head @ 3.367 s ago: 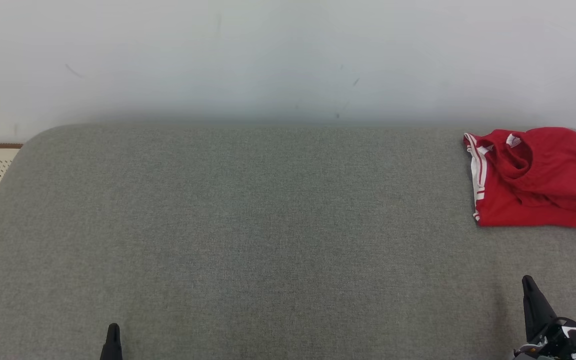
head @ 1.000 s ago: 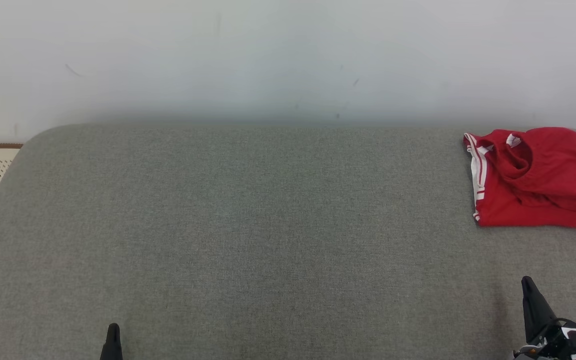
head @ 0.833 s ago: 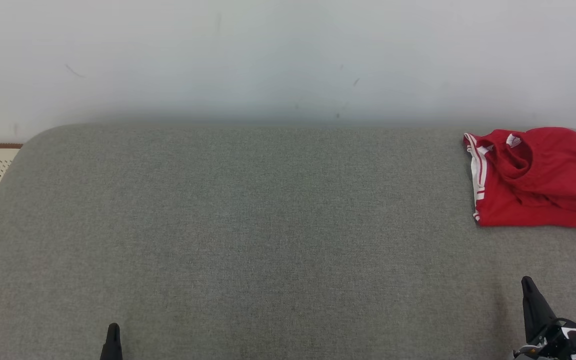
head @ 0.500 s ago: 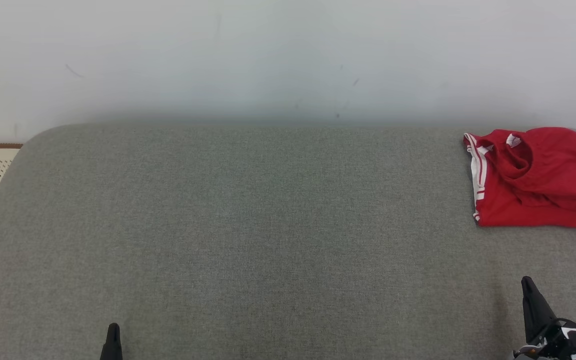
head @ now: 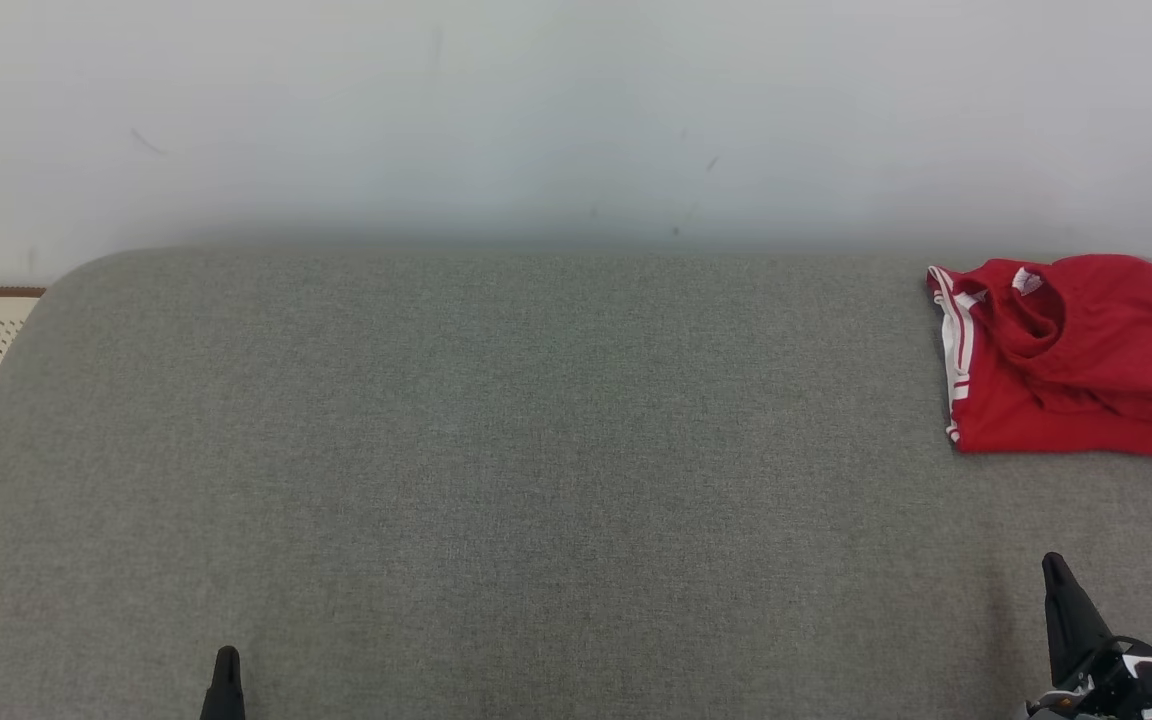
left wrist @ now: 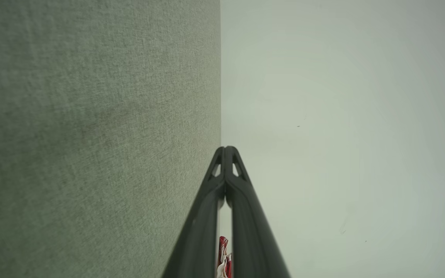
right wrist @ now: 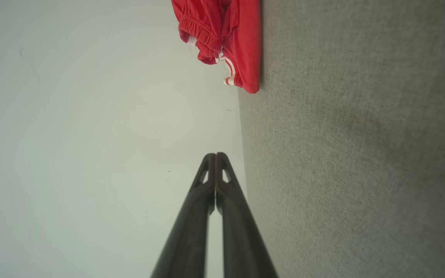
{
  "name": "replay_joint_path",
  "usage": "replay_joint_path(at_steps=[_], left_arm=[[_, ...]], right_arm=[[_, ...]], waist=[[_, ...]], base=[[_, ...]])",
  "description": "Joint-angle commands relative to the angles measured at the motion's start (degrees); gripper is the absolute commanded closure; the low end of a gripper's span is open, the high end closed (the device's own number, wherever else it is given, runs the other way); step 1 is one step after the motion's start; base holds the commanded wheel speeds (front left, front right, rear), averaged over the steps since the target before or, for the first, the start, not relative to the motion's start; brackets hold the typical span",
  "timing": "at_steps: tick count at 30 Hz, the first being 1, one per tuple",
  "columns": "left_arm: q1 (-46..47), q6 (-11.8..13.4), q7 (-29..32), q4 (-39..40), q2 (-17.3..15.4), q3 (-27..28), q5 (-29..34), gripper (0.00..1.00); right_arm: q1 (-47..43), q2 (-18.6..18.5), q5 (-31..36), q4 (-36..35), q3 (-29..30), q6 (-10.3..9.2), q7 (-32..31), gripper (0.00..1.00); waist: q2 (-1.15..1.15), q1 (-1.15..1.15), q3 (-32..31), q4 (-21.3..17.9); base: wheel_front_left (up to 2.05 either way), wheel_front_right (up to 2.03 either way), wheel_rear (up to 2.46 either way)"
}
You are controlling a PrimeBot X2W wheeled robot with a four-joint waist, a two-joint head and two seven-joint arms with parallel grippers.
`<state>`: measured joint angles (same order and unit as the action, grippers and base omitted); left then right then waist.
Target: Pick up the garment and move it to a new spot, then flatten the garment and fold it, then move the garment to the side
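Grey cushion [head: 536, 450], white wall [head: 576, 100] behind, garment [head: 1076, 360] far rt (L claw [left wrist: 225, 150], R claw [right wrist: 216, 156] closed).

Open tabletop [head: 536, 450] ahead of you.
You have bare grey cloth across the left and middle; the garment [head: 1076, 365] lies at far right, and the wall [head: 576, 120] bounds the back edge.
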<state>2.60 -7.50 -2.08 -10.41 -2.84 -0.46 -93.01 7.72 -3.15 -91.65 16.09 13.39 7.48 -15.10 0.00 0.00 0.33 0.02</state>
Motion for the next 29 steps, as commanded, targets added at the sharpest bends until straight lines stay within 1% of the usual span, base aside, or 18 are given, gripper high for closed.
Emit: replay_joint_path(at_steps=[1, 29], left_arm=[[0.4, -0.3, -0.1, 0.0, 0.1, 0.1, -0.2, 1.00], [0.4, -0.3, -0.1, 0.0, 0.1, 0.1, -0.2, 1.00]], right_arm=[[0.4, 0.2, 0.5, 0.0, 0.1, 0.02, 0.0, 1.00], [0.5, 0.2, 0.6, 0.1, 0.2, 0.02, -0.1, 1.00]], waist=[[0.00, 0.00, 0.0, 0.0], [0.00, 0.00, 0.0, 0.0]], base=[[0.00, 0.00, 0.00], [0.00, 0.00, 0.00]])
